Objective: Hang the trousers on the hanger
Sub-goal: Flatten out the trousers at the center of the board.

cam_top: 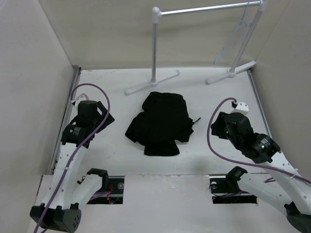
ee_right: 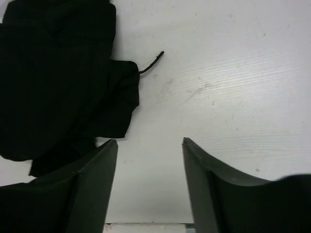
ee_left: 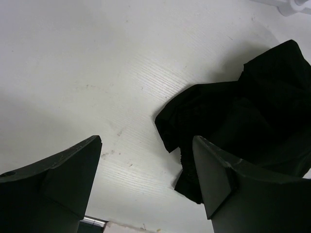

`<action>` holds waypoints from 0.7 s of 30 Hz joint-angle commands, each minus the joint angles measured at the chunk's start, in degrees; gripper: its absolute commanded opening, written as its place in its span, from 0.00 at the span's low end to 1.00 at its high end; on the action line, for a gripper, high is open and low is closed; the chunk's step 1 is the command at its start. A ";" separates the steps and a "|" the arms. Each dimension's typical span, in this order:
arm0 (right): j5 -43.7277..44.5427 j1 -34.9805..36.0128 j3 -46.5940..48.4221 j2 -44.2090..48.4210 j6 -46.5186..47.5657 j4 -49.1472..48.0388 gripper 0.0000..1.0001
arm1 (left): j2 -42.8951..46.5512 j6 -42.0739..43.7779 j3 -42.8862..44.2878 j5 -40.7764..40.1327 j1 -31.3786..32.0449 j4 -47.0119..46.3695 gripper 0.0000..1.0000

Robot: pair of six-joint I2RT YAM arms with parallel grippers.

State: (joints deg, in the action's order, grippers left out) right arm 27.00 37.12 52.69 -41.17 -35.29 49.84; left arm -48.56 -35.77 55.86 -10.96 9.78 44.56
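Note:
The black trousers (cam_top: 161,123) lie crumpled in a heap at the middle of the white table. They also show in the left wrist view (ee_left: 252,121) and in the right wrist view (ee_right: 58,73), with a drawstring end (ee_right: 151,62) sticking out. The pale hanger (cam_top: 238,34) hangs from the rack's bar at the back right. My left gripper (cam_top: 99,112) is open and empty, left of the trousers (ee_left: 147,141). My right gripper (cam_top: 221,124) is open and empty, right of the trousers (ee_right: 149,141).
A white tubular garment rack (cam_top: 154,48) with flat feet (cam_top: 150,83) stands at the back of the table, its bar (cam_top: 209,8) across the top. Beige walls close in the left, back and right sides. The table's near edge (cam_top: 160,177) has two cut-outs by the arm bases.

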 commanded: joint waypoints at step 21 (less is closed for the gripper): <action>-13.13 22.16 40.03 -58.47 12.34 -15.39 0.76 | 9.09 -8.08 -17.09 7.00 -13.52 -1.49 0.54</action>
State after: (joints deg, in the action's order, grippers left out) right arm 13.85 59.64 88.31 -95.02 -26.76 36.23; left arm -41.21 -41.10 40.21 -6.44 -3.14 44.31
